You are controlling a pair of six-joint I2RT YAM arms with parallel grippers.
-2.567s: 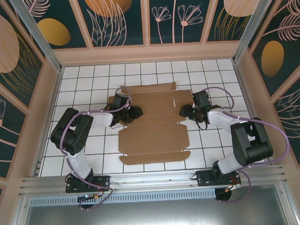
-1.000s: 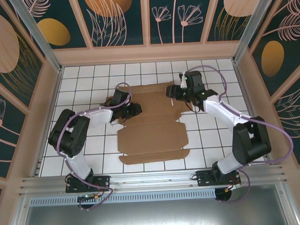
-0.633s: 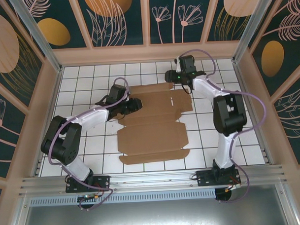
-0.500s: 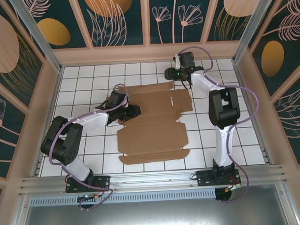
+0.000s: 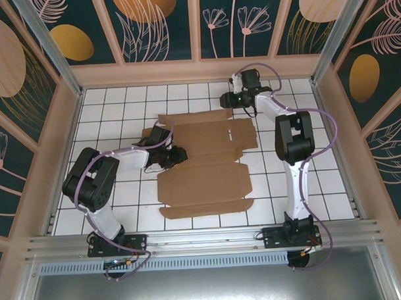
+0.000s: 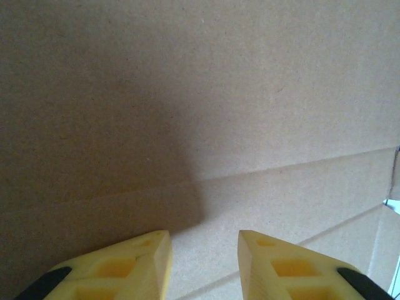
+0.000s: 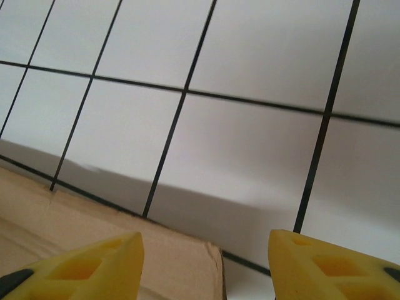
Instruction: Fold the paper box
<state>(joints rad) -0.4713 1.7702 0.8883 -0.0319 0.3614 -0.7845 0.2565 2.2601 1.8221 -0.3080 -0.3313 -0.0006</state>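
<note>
My paper box (image 5: 205, 183), a flat brown die-cut cardboard sheet, lies on the white tiled table (image 5: 113, 103). My left gripper (image 6: 204, 250), jaws narrowly apart, hovers at its left side. My right gripper (image 7: 206, 250), jaws wide, is at its far right corner. I judge it light, stiff and springy at the creases: take flap edges.

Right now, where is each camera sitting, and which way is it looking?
Top external: fixed high behind the arms, looking down at the tiled table and the flat paper box; both arms show, with the left gripper and right gripper.
Left wrist: on the left arm, facing close onto the box's cardboard; its yellow fingers show.
Right wrist: on the right arm, facing white tiles past a corner of the box; its yellow fingers are spread wide.
Shared: all three see the box.
</note>
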